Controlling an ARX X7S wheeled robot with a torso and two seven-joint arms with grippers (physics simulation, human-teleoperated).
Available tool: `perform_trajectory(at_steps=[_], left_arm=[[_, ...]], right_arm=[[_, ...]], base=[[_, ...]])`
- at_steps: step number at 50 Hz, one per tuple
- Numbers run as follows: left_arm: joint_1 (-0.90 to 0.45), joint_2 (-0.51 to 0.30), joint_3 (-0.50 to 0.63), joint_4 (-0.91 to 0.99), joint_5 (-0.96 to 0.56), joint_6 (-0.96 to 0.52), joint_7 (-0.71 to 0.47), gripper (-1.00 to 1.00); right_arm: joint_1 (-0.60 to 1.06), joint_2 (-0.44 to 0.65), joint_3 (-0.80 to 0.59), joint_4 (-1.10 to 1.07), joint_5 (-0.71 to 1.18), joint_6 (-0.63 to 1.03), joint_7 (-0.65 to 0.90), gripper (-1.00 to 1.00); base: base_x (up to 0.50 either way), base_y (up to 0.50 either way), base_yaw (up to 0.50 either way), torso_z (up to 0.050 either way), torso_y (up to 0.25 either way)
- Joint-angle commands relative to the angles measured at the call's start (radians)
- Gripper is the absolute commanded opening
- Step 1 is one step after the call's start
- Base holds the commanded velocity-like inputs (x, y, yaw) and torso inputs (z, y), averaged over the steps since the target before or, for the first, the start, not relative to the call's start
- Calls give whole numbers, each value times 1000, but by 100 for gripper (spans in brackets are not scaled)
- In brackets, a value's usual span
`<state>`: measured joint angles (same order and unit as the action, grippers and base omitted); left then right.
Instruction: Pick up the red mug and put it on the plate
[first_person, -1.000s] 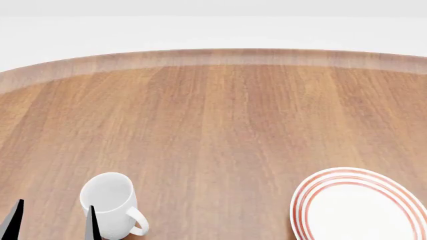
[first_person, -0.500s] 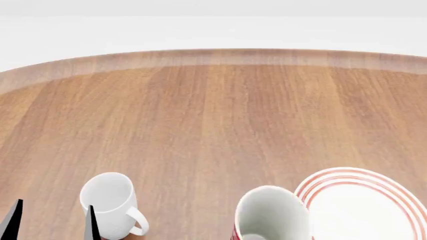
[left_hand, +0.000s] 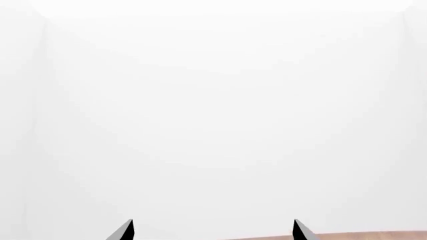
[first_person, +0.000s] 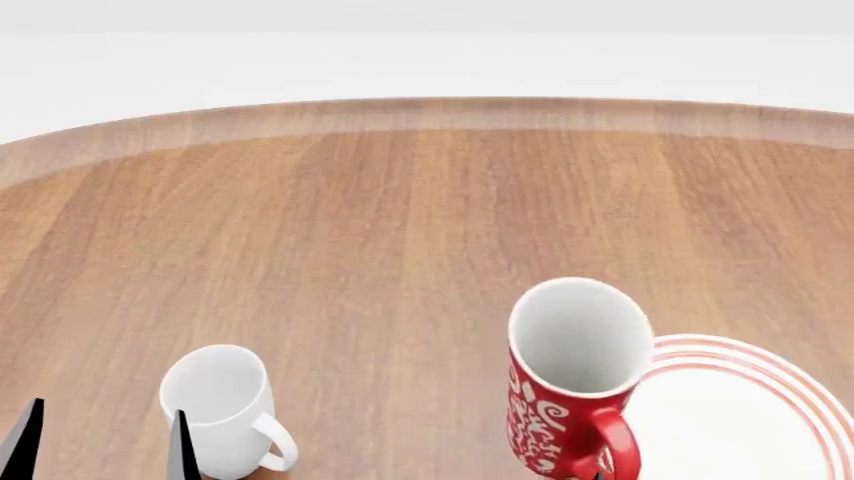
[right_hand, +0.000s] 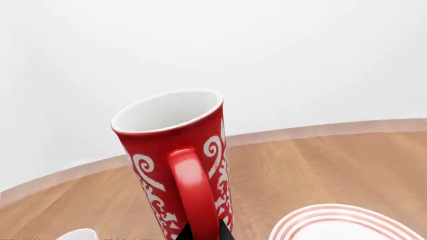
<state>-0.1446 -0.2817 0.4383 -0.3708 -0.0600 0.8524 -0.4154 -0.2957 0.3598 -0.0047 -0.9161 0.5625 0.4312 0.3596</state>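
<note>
Wood-grain table fills the head view, carrying the plate with red rings at the near right. The red mug is upright, its rim tipped slightly, overlapping the plate's left edge; the right gripper has its fingers pinched on the handle. A white mug stands near left, beside the left gripper, fingers spread wide, holding nothing.

We see little of the robot's body: the left gripper shows as 2 flat, matte black, sharply pointed fingers with no markings, screws or cables. The right gripper shows only 2 small black tips, equally plain.
</note>
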Motion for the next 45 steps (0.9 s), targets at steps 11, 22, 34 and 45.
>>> perform_trajectory(at_steps=[11, 22, 34, 45], left_arm=[[-2, -1, 3, -3, 0, 6, -5, 100], [-3, -1, 3, -6, 5, 11, -10, 100], [-4, -2, 4, -8, 6, 14, -14, 100], [-4, -3, 6, -8, 6, 14, -16, 100]], right_arm=[[229, 69, 79, -31, 183, 244, 150, -100], [283, 81, 116, -4, 240, 277, 187, -100], [289, 100, 121, 26, 208, 276, 204, -100], [288, 103, 118, 27, 210, 271, 207, -100]], base=[[0, 0, 0, 0, 1], [0, 0, 0, 0, 0], [0, 0, 0, 0, 0], [0, 0, 0, 0, 1]])
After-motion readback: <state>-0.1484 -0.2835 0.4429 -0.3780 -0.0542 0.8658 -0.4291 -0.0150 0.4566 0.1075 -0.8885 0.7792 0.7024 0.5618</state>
